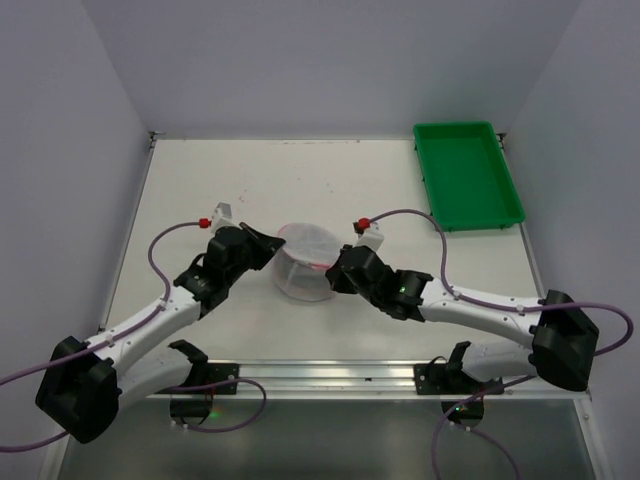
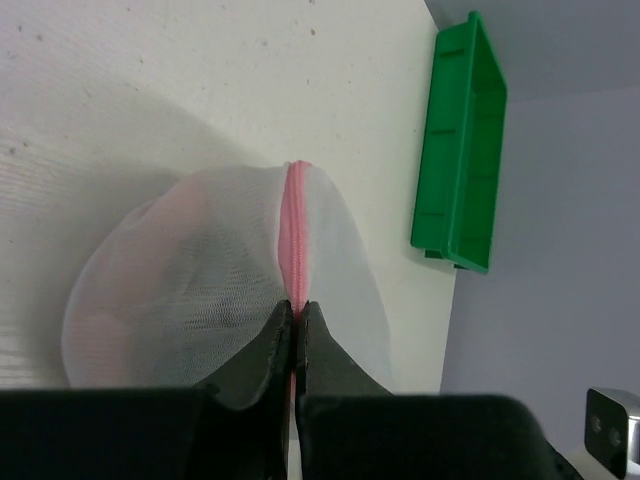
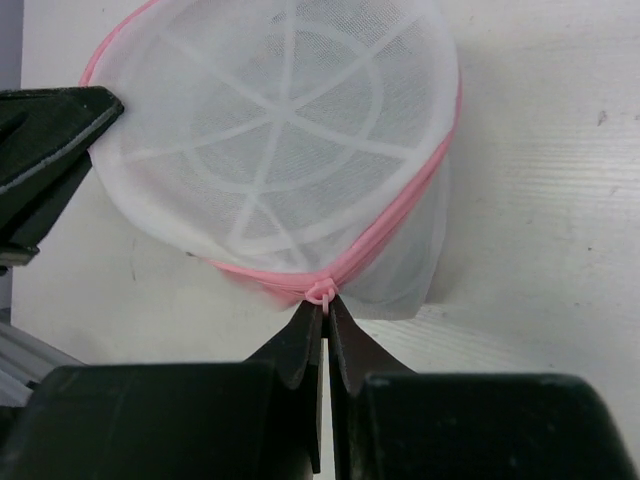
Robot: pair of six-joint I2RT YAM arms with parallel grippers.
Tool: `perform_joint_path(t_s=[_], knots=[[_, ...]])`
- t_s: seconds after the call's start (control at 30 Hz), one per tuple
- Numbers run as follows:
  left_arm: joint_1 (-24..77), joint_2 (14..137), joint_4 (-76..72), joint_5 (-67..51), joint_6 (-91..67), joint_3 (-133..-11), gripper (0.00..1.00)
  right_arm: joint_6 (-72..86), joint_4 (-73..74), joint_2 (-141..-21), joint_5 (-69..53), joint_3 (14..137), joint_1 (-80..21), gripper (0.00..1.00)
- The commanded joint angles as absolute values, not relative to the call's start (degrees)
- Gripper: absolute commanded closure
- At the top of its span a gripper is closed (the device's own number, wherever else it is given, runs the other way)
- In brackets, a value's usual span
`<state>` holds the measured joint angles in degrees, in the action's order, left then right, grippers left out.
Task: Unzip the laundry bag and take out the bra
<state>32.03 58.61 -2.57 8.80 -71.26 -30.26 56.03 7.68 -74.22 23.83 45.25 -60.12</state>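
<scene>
The laundry bag [image 1: 305, 262], a round white mesh pouch with a pink zip rim, stands between both arms at the table's middle. My left gripper [image 2: 298, 306] is shut on the pink zip rim [image 2: 294, 235] at the bag's left side [image 2: 180, 290]. My right gripper [image 3: 326, 302] is shut on the small pink zip pull [image 3: 321, 291] at the bag's right edge, where the rim [image 3: 400, 200] meets the mesh disc [image 3: 280, 130]. A faint pink shade shows through the mesh; the bra is not clearly visible.
A green rectangular tray [image 1: 466, 173] lies at the back right, also seen on edge in the left wrist view as the tray [image 2: 462, 150]. The left gripper's finger [image 3: 45, 150] shows at the left of the right wrist view. Grey walls enclose the table.
</scene>
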Motion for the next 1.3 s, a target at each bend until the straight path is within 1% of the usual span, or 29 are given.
perform_joint_path(t_s=[0.0,0.13,0.23,0.27,0.37,0.4,0.5,0.53,0.57,0.6,0.63,0.67,0.8,0.87,0.9,0.97,1.0,1.07,1.1,1.17,1.2,1.27], knots=[[28.2,59.5,-5.6,6.4,-65.1,-32.5,1.00,48.2,7.6,-69.8,23.1,42.3,-58.8,1.00],[26.3,63.3,-8.3,-2.2,-57.1,-34.4,1.00,44.0,7.2,-66.5,18.1,39.1,-54.3,1.00],[24.2,68.3,-9.1,-9.9,-49.9,-39.2,1.00,39.7,7.1,-66.4,14.9,39.5,-53.4,1.00],[23.4,69.8,-8.1,-11.8,-48.3,-43.0,1.00,38.2,6.0,-66.6,13.6,39.7,-53.3,1.00],[23.2,75.9,-6.3,-18.0,-42.6,-48.8,1.00,37.7,3.7,-68.2,10.2,41.0,-53.4,1.00],[23.1,78.6,-5.3,-19.6,-40.9,-52.4,0.88,38.2,3.2,-68.6,9.4,42.0,-53.4,1.00],[23.1,80.6,-4.5,-21.0,-42.1,-55.2,0.65,41.2,0.9,-70.9,6.8,43.8,-53.5,1.00],[23.1,80.4,-4.9,-21.1,-42.9,-54.9,0.43,42.0,0.4,-71.7,6.5,45.2,-53.5,1.00],[23.1,79.9,-5.0,-21.2,-43.6,-54.6,0.31,43.1,0.0,-73.5,6.6,46.2,-53.6,1.00],[23.1,78.5,-3.8,-20.0,-44.8,-54.1,0.12,43.4,-1.5,-74.5,6.9,46.9,-53.7,1.00],[23.1,77.4,-2.3,-18.8,-45.3,-53.5,0.04,43.8,-1.8,-75.5,7.0,48.7,-54.0,1.00],[23.1,76.5,1.2,-17.7,-46.0,-52.9,0.00,44.1,-2.9,-76.6,6.9,49.5,-54.1,1.00],[23.2,67.5,5.4,-11.4,-49.8,-47.0,0.00,43.9,-4.5,-82.1,6.5,53.9,-55.5,1.00],[23.4,65.5,5.3,-11.6,-50.8,-43.9,0.00,42.8,-4.6,-83.5,6.5,55.1,-56.1,1.00],[23.5,64.8,5.2,-12.9,-51.3,-43.2,0.02,42.6,-4.6,-84.5,6.4,55.8,-56.3,1.00],[24.3,65.0,5.1,-13.8,-51.5,-42.6,0.06,42.2,-4.8,-85.2,6.4,56.1,-56.3,1.00],[24.8,65.6,4.8,-14.2,-51.7,-42.5,0.10,42.1,-5.0,-85.4,6.4,56.2,-56.4,1.00],[26.5,66.4,3.7,-14.3,-51.8,-42.5,0.14,41.5,-5.2,-85.9,6.6,56.2,-56.4,1.00],[27.1,67.4,3.3,-14.1,-51.9,-42.6,0.18,41.4,-5.0,-86.0,6.7,56.5,-56.5,1.00],[28.6,68.5,2.1,-14.0,-52.0,-42.9,0.23,41.3,-4.8,-86.0,6.7,56.5,-56.5,1.00],[29.0,69.6,2.1,-13.7,-52.0,-43.2,0.29,41.1,-4.7,-86.0,6.7,56.5,-56.5,1.00],[30.1,70.6,2.0,-13.4,-51.9,-43.7,0.37,40.8,-4.3,-85.5,6.9,56.3,-56.6,1.00]])
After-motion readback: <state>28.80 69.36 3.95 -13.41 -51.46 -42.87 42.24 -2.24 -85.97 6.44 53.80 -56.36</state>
